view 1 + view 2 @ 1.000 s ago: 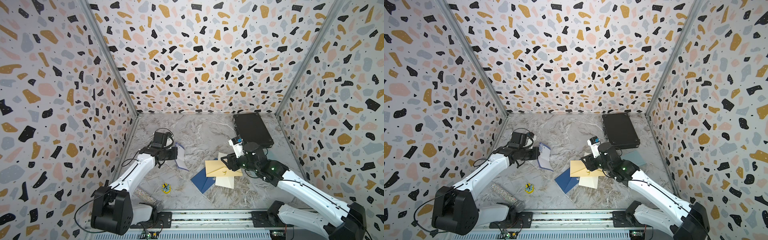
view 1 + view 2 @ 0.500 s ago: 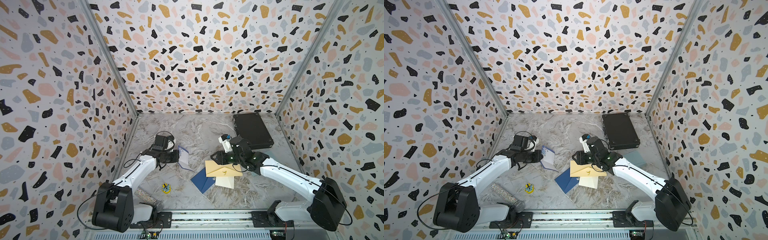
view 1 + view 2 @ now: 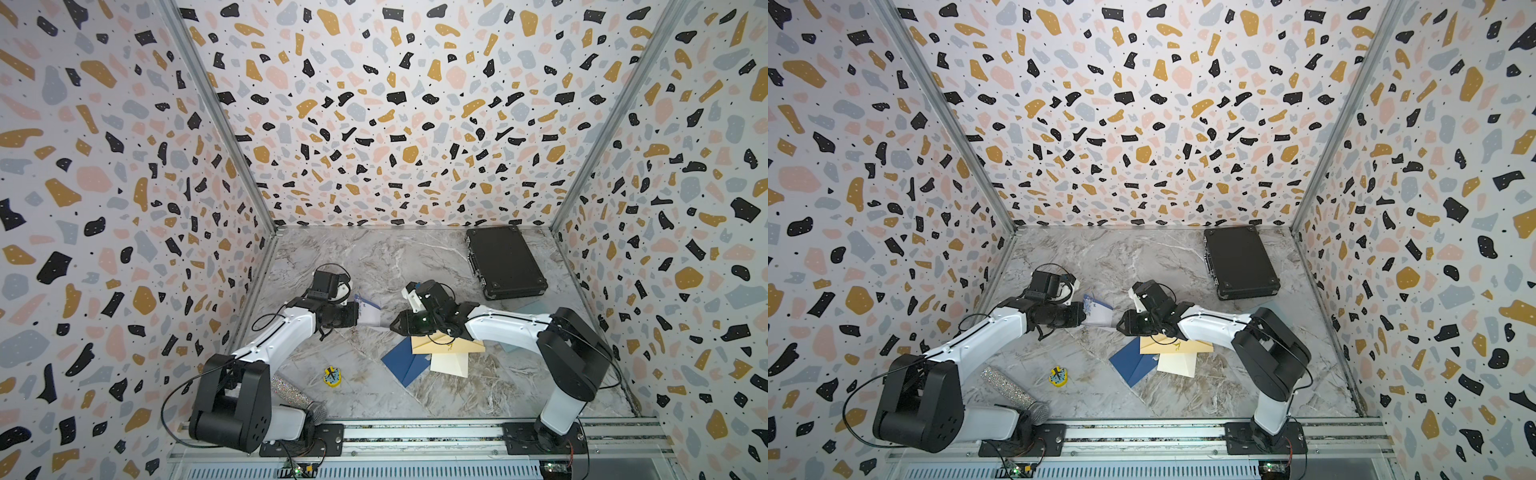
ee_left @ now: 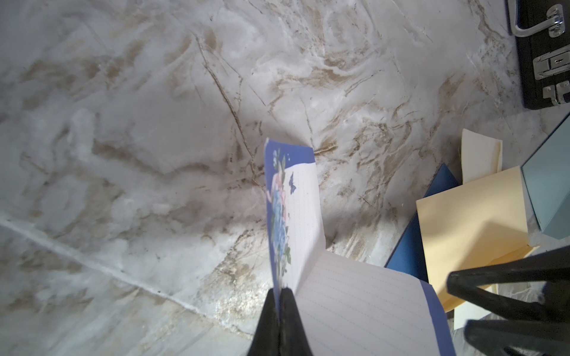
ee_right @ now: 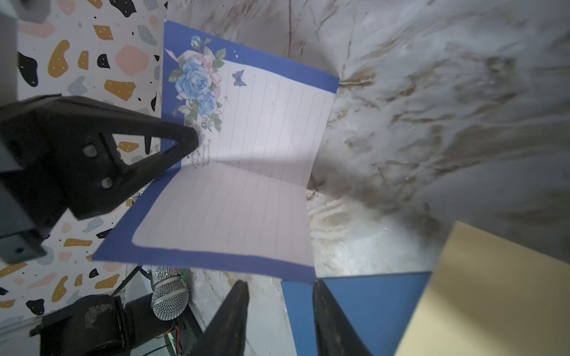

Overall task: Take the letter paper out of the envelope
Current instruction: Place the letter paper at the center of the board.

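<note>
The grey marble-patterned tabletop [image 3: 374,257] carries everything. A black hard case [image 3: 505,262] with metal latches lies flat in its far right corner, well apart from the rest.

Right of centre, toward the front edge, is a loose pile of envelopes. A tan paper envelope [image 3: 457,347] lies on top. A navy blue envelope [image 3: 401,365] sticks out from under its left side, and a cream envelope [image 3: 449,365] sticks out from under its front edge. A pale grey-blue envelope [image 4: 552,191] lies just beyond the pile, partly hidden by the right arm.

The lined white letter paper with a blue border and a blue rose print [image 5: 246,185] is clear of every envelope. It hangs above the tabletop between the two arms, just left of the pile, and is half unfolded along one crease. The left gripper [image 4: 280,291] is clamped tight on its rose-printed edge, both fingers pressed flat against the sheet. The right gripper [image 5: 279,286] faces the opposite edge with its jaws parted and a clear gap between them. The sheet's blue border sits right at the fingertips [image 5: 243,289], and the wrist view does not settle whether they touch it.

A glitter-covered silver microphone [image 3: 291,388] with a mesh head lies near the front left corner, beside the left arm's base. A small yellow object [image 3: 332,376] rests between the microphone and the navy blue envelope, touching neither.
</note>
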